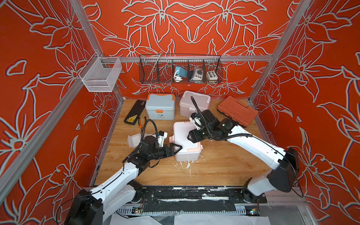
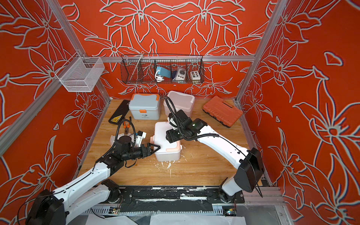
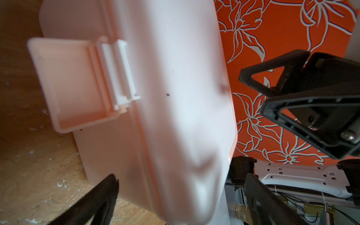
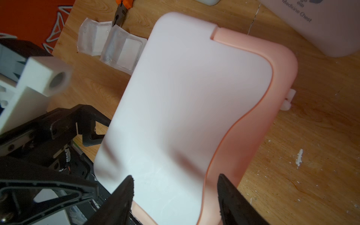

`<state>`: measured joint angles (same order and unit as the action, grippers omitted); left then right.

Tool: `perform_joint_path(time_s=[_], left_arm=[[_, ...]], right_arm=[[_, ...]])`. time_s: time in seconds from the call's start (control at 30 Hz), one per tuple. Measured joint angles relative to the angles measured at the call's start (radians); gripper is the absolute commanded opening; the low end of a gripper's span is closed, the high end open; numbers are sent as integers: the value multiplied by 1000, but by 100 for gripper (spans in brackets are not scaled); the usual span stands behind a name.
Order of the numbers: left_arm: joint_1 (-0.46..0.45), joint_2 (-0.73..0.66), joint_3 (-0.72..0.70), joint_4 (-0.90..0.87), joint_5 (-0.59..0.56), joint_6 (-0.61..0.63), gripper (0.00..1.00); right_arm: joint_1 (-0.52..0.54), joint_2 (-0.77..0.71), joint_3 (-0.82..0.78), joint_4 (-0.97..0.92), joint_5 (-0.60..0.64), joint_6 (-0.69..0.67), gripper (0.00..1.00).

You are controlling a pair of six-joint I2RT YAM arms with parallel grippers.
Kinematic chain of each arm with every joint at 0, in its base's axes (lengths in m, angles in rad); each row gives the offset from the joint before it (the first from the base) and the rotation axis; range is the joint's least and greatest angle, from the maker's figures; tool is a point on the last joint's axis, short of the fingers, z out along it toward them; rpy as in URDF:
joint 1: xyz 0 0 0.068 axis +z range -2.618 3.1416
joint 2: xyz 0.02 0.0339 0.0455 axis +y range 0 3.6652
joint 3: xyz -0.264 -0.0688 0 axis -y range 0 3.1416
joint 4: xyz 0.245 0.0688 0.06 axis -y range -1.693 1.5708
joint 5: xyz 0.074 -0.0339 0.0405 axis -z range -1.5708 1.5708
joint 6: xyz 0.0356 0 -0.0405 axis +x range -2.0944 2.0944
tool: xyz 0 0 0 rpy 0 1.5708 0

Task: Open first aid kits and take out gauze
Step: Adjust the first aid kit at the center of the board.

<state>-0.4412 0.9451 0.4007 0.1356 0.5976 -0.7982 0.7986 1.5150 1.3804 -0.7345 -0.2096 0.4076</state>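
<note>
Where both top views look down on the wooden counter (image 1: 224,167) (image 2: 204,167), the left fingers (image 1: 172,149) (image 2: 150,149) are spread wide about the near left corner of the white and peach kit (image 1: 180,134) (image 2: 161,134). The kit stands mid-counter with its lid down; whether the fingers press it I cannot tell. The right fingers (image 1: 192,136) (image 2: 171,136) sit parted over its lid. Gauze packets (image 1: 134,139) lie just left of that kit, partly behind the left arm. Along the far edge stand a black case (image 1: 134,113), the blue-grey kit (image 1: 160,107), the pale pink kit (image 1: 202,103) and an orange tool case (image 1: 236,111). Red floral walls (image 1: 39,97) enclose the cell, and a wire basket (image 1: 180,70) hangs on the far rail.

In the left wrist view the kit's peach latch (image 3: 74,83) is swung out from the body, and the left fingers (image 3: 105,194) stand on either side of the kit's end.

In the right wrist view the right fingers (image 4: 124,194) are apart above the lid, pinching nothing. Two gauze packets (image 4: 124,48) lie beside the kit, with pliers (image 4: 118,13) just by them.
</note>
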Motion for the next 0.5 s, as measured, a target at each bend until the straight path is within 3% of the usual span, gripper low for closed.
perform_joint_path(time_s=[0.3,0.5], left_arm=[[-117,56,1,94,-37,-31,98],[-92,-43,-2,56,-103,-11,98]], right_arm=[[-12,0,-2,-13,0,0,69],[-14,2,3,-38,-15,-4,66]])
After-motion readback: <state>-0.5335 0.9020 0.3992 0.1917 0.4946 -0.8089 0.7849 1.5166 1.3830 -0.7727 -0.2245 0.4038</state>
